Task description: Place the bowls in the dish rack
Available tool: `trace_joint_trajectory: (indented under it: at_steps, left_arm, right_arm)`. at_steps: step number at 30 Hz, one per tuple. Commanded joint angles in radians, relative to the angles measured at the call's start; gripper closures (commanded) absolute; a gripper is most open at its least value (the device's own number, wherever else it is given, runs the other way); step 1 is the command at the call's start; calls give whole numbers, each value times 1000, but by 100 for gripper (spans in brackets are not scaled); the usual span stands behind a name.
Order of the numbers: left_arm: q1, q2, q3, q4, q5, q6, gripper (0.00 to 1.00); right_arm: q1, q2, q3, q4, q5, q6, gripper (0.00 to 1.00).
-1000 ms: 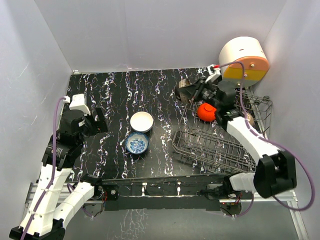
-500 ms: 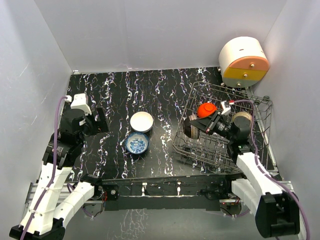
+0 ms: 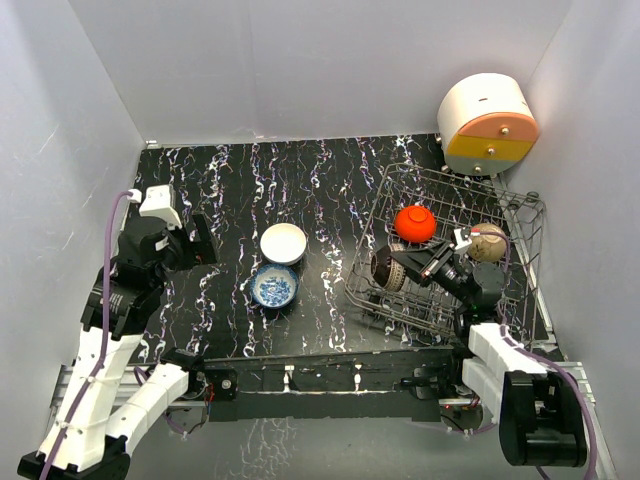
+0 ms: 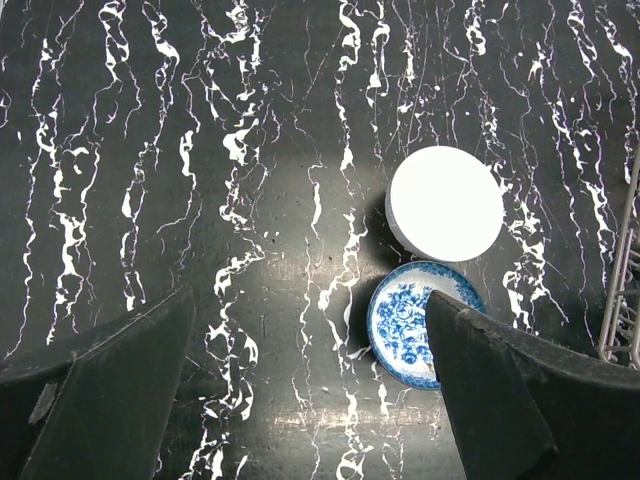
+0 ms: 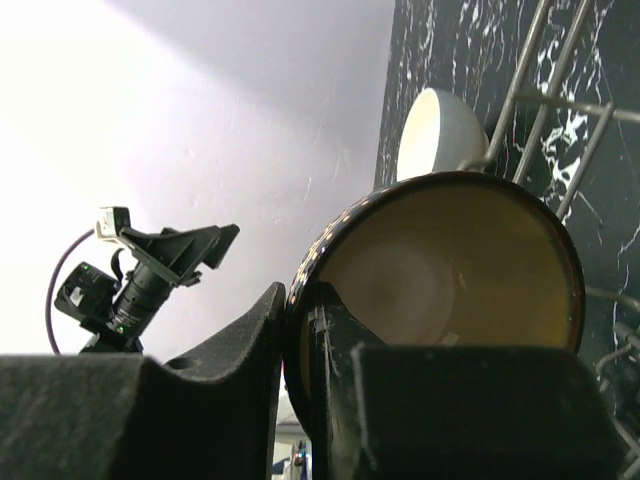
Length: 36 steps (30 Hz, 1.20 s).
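1. The left gripper [image 3: 190,243] hovers over the left of the table [image 3: 300,180], fingers spread wide with nothing between them.
2. The white bowl [image 3: 283,242] and the blue-and-white bowl [image 3: 274,286] sit touching mid-table, outside the dish rack [image 3: 440,300].
3. The right gripper [image 5: 300,300] is clenched on the rim of the dark bowl [image 5: 440,270], one finger on each side of its wall. It holds the bowl on edge at the rack's near-left part.
4. To seat it well, I judge the bowl should go down between two rows of tines and the wires should take its weight before the fingers part. The gripper should then draw back along the rim line so nothing tips.
5. The red bowl [image 3: 414,223] lies farther in and the tan bowl [image 3: 487,242] to the right, both inside the rack.
6. Count: five bowls, two on the table, two racked, one in the grip. There is one rack and one drum container [image 3: 488,120].
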Motion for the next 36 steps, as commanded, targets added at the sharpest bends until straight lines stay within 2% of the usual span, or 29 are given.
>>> trace_joint_trajectory:
  at_steps: [1,8,16,21,36]
  left_arm:
    - [-4,5,46,-9,10,-3,3]
    - [-4,20,58,-3,13,-5,3]
    - [-4,31,63,3,13,-9,3]
    - [-4,24,60,3,5,-14,3]
    - [-4,22,64,4,4,-25,3]
  right_arm:
    - [-27,23,12,204,55,51,92]
    - [-29,126,-23,255,83,81,92]
    - [-30,157,1,150,106,32,92]
    - [-28,224,20,149,100,21,92]
    - [-19,462,-16,447,72,172,91]
